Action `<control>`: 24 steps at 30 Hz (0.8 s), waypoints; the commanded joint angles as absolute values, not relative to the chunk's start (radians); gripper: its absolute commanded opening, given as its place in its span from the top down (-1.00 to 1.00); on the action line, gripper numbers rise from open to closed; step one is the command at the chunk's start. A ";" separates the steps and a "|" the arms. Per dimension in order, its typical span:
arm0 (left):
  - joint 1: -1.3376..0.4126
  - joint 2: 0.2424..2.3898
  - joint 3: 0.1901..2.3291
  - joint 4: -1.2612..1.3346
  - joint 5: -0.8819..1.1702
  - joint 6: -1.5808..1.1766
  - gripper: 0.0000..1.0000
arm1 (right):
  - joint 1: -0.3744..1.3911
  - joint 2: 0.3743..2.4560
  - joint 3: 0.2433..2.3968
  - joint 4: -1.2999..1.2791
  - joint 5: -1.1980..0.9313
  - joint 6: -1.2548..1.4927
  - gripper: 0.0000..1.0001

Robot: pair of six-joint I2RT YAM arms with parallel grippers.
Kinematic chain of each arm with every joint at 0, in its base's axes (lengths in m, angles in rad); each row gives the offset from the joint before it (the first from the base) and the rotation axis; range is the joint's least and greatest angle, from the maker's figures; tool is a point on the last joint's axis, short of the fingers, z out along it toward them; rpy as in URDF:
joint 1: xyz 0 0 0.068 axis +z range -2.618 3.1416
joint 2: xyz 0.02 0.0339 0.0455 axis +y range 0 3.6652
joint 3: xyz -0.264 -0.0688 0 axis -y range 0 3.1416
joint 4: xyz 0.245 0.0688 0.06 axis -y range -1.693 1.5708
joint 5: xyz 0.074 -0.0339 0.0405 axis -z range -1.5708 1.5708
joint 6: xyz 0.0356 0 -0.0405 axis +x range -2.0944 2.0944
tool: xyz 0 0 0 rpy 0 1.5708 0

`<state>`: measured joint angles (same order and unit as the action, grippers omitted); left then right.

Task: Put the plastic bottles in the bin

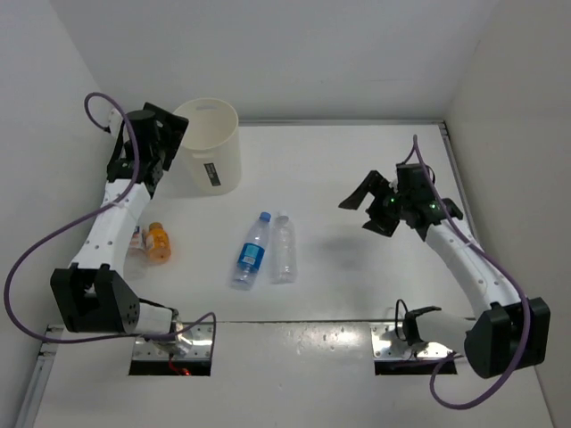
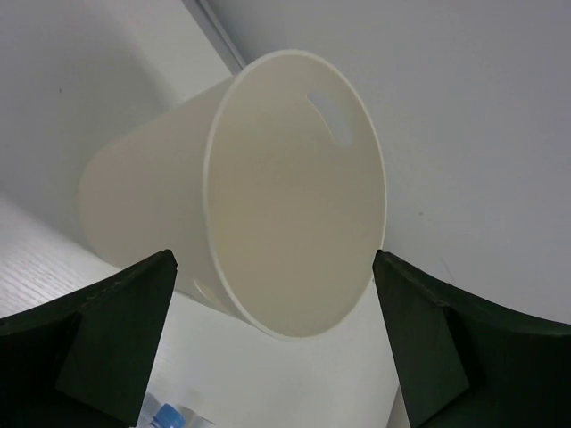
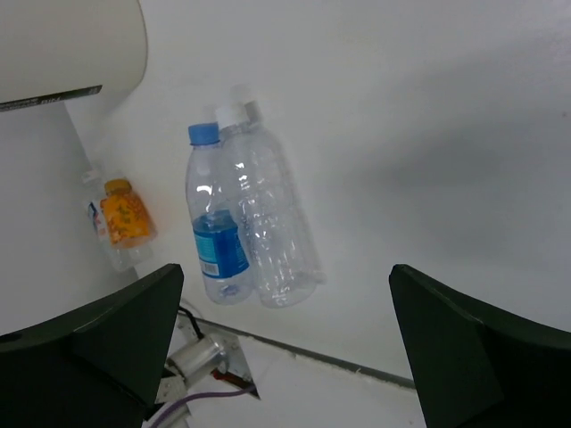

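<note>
The cream-white bin (image 1: 223, 152) stands at the back left; the left wrist view looks into its empty inside (image 2: 294, 196). My left gripper (image 1: 172, 134) is open and empty, raised beside the bin's left rim. The blue-label bottle (image 1: 252, 251) and the plain clear bottle (image 1: 284, 248) lie side by side mid-table, close together. The orange bottle (image 1: 157, 241) lies to their left, beside my left arm. My right gripper (image 1: 368, 209) is open and empty, raised to the right of the bottles. The right wrist view shows the blue-label (image 3: 214, 223), clear (image 3: 272, 223) and orange (image 3: 125, 218) bottles.
White walls close the table on the left, back and right. Two metal mounting plates (image 1: 174, 343) with cables sit at the near edge by the arm bases. A blue cap (image 2: 165, 415) shows at the bottom of the left wrist view.
</note>
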<state>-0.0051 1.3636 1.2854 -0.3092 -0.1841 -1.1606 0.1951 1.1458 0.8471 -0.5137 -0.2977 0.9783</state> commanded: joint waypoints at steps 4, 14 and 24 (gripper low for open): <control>0.002 1.326 1.261 -0.146 -0.189 -0.938 -0.96 | 0.209 1.325 1.074 -0.635 -0.187 0.870 -1.00; 0.011 1.307 1.226 -0.095 -0.120 -0.819 -1.00 | 0.218 1.607 1.284 -0.551 -0.299 0.827 -1.00; -0.003 1.344 1.152 -0.091 -0.111 -0.925 -0.93 | 0.218 1.706 1.296 -0.506 -0.411 0.776 -1.00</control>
